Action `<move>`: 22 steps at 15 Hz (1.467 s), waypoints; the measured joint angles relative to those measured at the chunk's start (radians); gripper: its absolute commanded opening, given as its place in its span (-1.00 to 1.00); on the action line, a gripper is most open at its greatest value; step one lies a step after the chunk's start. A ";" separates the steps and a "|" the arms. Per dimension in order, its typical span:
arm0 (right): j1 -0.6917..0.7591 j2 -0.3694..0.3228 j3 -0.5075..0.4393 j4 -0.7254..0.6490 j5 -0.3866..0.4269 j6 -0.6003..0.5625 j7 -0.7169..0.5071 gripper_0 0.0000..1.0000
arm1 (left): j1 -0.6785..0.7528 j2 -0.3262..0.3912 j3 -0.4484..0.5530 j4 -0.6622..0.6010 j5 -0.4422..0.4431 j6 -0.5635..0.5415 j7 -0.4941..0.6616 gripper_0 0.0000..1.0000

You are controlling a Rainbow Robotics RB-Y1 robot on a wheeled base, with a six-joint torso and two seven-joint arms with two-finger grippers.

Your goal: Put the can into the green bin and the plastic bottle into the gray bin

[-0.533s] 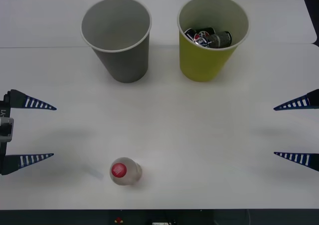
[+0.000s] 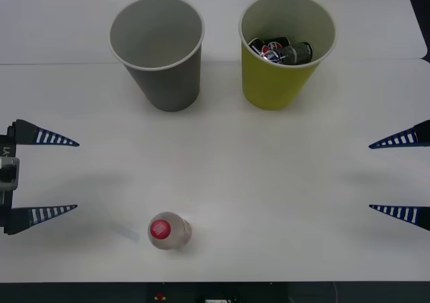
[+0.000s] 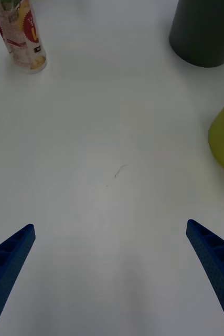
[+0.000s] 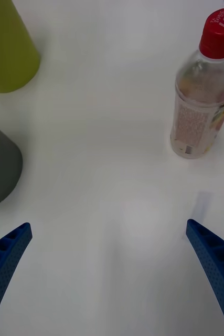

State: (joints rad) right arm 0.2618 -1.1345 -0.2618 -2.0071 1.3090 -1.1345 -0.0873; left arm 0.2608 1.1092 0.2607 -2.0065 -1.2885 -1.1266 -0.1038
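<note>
Front view: your left gripper point(image 2: 54, 176) hangs wide open at the table's point(image 2: 269, 182) left edge.
The bottle point(image 2: 168, 230) stands upright near the front edge, the gray bin point(image 2: 158, 51) and green bin point(image 2: 285, 48) behind it, cans point(image 2: 282, 50) in the green. Right gripper point(image 2: 396, 177) is spread wide too.

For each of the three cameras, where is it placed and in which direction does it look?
Front view: above the arms, looking down at the table; left gripper and right gripper at the edges.
Left wrist view: on the left arm, facing the plastic bottle; two open blue fingers.
Right wrist view: on the right arm, facing across the table; open fingers.
All share the bottle, gray bin and green bin.
</note>
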 measured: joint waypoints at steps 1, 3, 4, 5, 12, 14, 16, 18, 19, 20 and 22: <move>0.000 0.000 0.000 0.000 0.000 0.000 0.000 1.00 | 0.000 0.000 0.000 0.006 0.003 -0.012 -0.008 1.00; 0.000 0.000 0.000 0.000 0.000 0.000 0.000 1.00 | -0.001 0.000 0.000 0.038 0.030 -0.048 -0.049 1.00; 0.000 0.000 0.000 0.000 0.000 0.000 0.000 1.00 | -0.007 0.003 -0.004 0.060 0.043 -0.065 -0.088 1.00; 0.000 0.000 0.000 0.000 0.000 0.000 0.000 1.00 | -0.020 0.008 -0.018 0.088 0.053 -0.087 -0.122 1.00; 0.000 0.000 0.000 0.000 0.000 0.000 0.000 1.00 | -0.235 0.044 -0.324 0.455 0.260 -0.236 -0.342 1.00; 0.000 0.000 0.000 0.000 0.000 0.000 0.000 1.00 | -0.293 0.044 -0.419 0.545 0.318 -0.249 -0.400 1.00; 0.000 0.000 0.000 0.000 0.000 0.000 0.000 1.00 | -0.342 0.044 -0.514 0.622 0.382 -0.257 -0.439 1.00; 0.000 0.000 0.000 0.000 0.000 0.000 0.000 1.00 | -0.384 0.034 -0.599 0.677 0.442 -0.266 -0.455 1.00; 0.000 0.000 0.000 0.000 0.000 0.000 0.000 1.00 | -0.400 0.022 -0.629 0.697 0.461 -0.268 -0.462 1.00; 0.000 0.000 0.000 0.000 0.000 0.000 0.000 1.00 | -0.416 0.006 -0.654 0.715 0.471 -0.269 -0.468 1.00; 0.000 0.000 0.000 0.000 0.000 0.000 0.000 1.00 | -0.455 -0.036 -0.711 0.760 0.487 -0.269 -0.482 1.00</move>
State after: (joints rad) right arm 0.2618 -1.1345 -0.2618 -2.0071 1.3090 -1.1345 -0.0873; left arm -0.1947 1.0733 -0.4507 -1.2462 -0.8011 -1.3958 -0.5853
